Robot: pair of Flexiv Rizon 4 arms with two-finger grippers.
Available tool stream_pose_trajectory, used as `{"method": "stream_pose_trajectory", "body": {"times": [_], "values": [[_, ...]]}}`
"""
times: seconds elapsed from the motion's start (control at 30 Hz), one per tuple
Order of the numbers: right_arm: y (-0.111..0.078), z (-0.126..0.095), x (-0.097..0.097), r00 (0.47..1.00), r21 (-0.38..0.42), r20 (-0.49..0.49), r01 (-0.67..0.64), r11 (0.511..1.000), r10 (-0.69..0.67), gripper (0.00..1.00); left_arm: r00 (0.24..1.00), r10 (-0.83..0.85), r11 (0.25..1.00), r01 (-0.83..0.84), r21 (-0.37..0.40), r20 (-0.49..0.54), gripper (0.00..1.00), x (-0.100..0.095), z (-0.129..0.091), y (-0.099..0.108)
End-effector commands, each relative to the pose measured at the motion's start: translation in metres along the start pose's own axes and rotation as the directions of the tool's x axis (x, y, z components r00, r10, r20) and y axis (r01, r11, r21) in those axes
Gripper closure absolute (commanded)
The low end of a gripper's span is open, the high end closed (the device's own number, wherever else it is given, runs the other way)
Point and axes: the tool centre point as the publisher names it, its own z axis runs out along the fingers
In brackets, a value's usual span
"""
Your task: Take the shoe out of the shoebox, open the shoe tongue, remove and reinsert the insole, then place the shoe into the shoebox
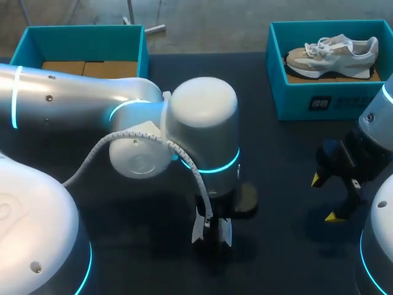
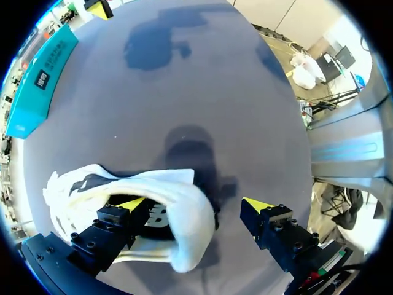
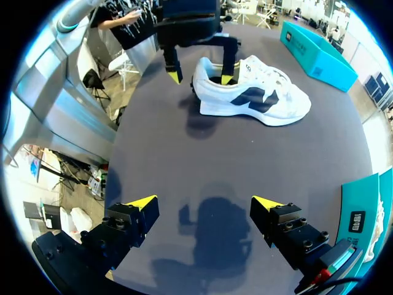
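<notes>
Bare table (image 3: 202, 160) lies open between the right tool (image 3: 204, 201) and the white shoe (image 3: 252, 95). The left tool (image 3: 201, 77) (one finger down inside the heel opening) blocks the shoe's heel end. The toe end stands free, with a teal box (image 3: 319, 52) well beyond it.

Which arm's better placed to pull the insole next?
Left. The left tool is at the white shoe on the table, one finger inside its opening, the other outside the heel. The right tool hangs open over the table, apart from the shoe.
</notes>
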Motion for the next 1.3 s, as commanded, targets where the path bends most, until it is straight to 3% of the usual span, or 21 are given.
{"method": "stream_pose_trajectory", "body": {"times": [0.03,0.33,0.5,0.6,0.77,0.8,0.83,0.97,1.3], "values": [[0.000,0.001,0.001,1.000,0.002,0.001,0.000,1.000,0.000,0.00,1.000,-0.010,1.000,0.010,-0.016,0.018,0.00,0.006,0.013,-0.005],[0.000,0.001,0.001,1.000,0.002,0.001,0.000,1.000,0.000,0.00,0.998,-0.047,0.998,0.048,-0.029,0.036,0.00,0.003,0.018,0.000],[0.000,0.001,0.001,1.000,0.002,0.001,0.000,1.000,0.000,0.00,0.998,-0.051,0.998,0.053,-0.039,0.036,0.15,0.002,0.021,0.000],[0.000,0.001,0.001,1.000,0.002,0.001,0.000,1.000,0.000,0.00,0.998,-0.055,0.998,0.057,-0.042,0.038,0.30,0.003,0.021,0.000],[0.000,0.001,0.001,1.000,0.002,0.001,0.000,1.000,0.000,0.00,0.998,-0.060,0.997,0.062,-0.042,0.035,0.38,0.004,0.022,0.002],[0.000,0.001,0.001,1.000,0.002,0.001,0.000,1.000,0.000,0.00,0.998,-0.061,0.997,0.063,-0.042,0.034,0.50,0.004,0.022,0.002],[0.000,0.001,0.001,1.000,0.002,0.001,0.000,1.000,0.000,0.00,0.997,-0.064,0.997,0.065,-0.045,0.032,0.53,0.004,0.022,0.002],[0.000,0.001,0.001,1.000,0.002,0.001,0.000,1.000,0.000,0.00,0.997,-0.069,0.996,0.070,-0.050,0.028,1.00,0.004,0.023,0.004],[0.000,0.001,0.001,1.000,0.002,0.001,0.000,1.000,0.000,0.00,0.998,-0.057,0.998,0.058,-0.037,0.023,1.00,-0.001,0.014,0.008]]}}
